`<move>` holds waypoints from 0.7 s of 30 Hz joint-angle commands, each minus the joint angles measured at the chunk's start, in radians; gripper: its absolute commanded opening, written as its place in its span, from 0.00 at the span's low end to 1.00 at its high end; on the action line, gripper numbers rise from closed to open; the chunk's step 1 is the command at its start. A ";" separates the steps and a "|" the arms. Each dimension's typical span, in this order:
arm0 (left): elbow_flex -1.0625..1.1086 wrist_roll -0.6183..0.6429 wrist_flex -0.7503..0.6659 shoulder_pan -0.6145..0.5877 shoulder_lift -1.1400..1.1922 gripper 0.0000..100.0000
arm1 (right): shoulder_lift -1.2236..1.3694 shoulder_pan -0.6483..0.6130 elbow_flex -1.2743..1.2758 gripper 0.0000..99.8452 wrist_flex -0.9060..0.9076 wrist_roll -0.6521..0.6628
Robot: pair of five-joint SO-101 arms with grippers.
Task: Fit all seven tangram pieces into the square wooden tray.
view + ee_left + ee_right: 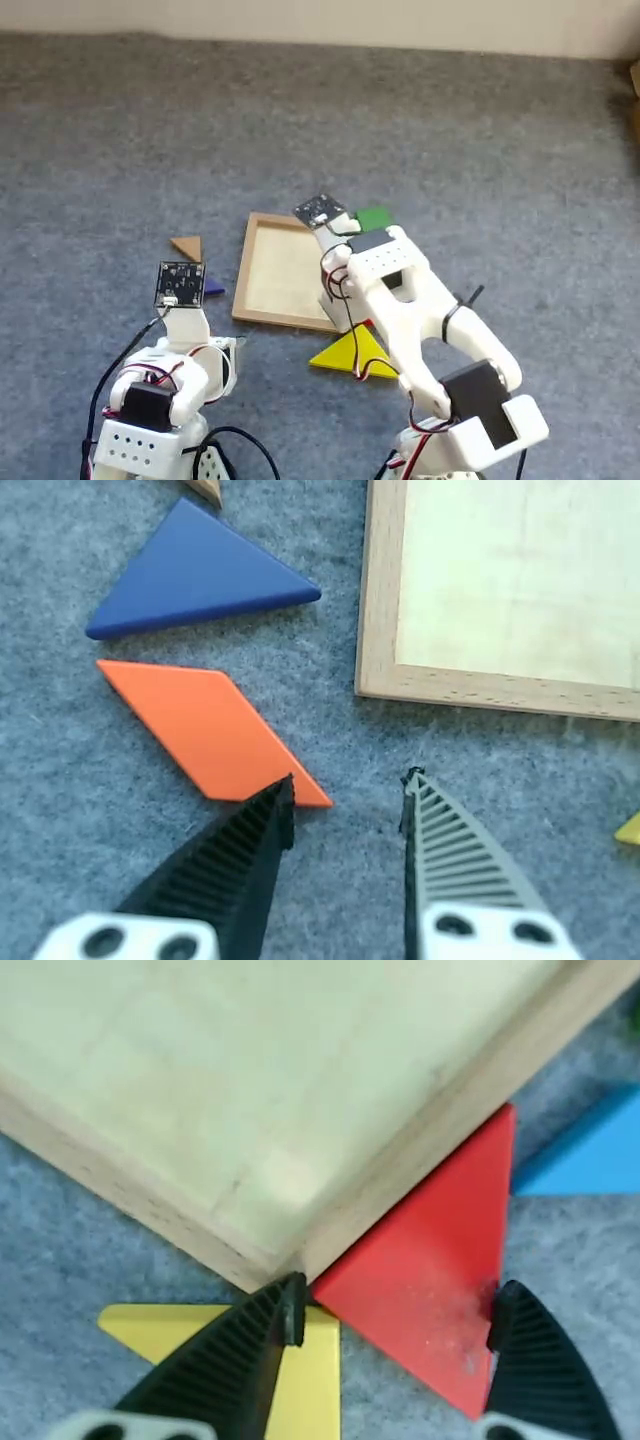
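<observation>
Soft, even light falls across the grey carpet (pixel 450 130), bright from edge to edge. Shadows stay faint and short (a thin dark line under the wooden tray (pixel 380 600) and the blue triangle (pixel 200 575)). The tray's pale floor looks slightly shiny.

Grey carpet (pixel 450 130) covers the whole surface. Pale strip (pixel 400 25) along the top edge. Brown object (pixel 635 80) at upper right, unidentifiable.

Grey felt carpet (pixel 480 130) below a pale wall (pixel 400 20)

parallelogram (pixel 210 730) just beside a triangle (pixel 200 575) left of the tray (pixel 380 600); second triangle (pixel 430 1290) touches the tray's corner.
</observation>
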 commanded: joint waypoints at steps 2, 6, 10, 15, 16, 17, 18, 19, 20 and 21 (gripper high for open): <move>0.022 0.008 0.006 0.019 -0.019 0.18 | 0.024 0.071 -0.039 0.30 -0.039 0.011; 0.022 0.008 0.006 0.019 -0.019 0.18 | 0.024 0.133 -0.035 0.29 -0.076 0.011; 0.022 0.008 0.006 0.019 -0.019 0.18 | 0.024 0.156 -0.039 0.29 -0.076 0.008; 0.022 0.008 0.006 0.019 -0.019 0.18 | 0.024 0.159 -0.041 0.29 -0.076 0.003; 0.022 0.008 0.006 0.019 -0.019 0.18 | 0.024 0.159 -0.041 0.29 -0.076 0.003; 0.022 0.008 0.006 0.019 -0.019 0.18 | 0.024 0.162 -0.041 0.29 -0.076 0.003; 0.022 0.008 0.006 0.019 -0.019 0.18 | 0.022 0.162 -0.041 0.29 -0.076 0.003; 0.022 0.008 0.006 0.019 -0.019 0.18 | 0.022 0.160 -0.041 0.29 -0.074 0.003; 0.022 0.008 0.006 0.019 -0.019 0.18 | 0.022 0.157 -0.041 0.29 -0.071 0.003; 0.022 0.008 0.006 0.019 -0.019 0.18 | 0.022 0.156 -0.041 0.29 -0.070 0.003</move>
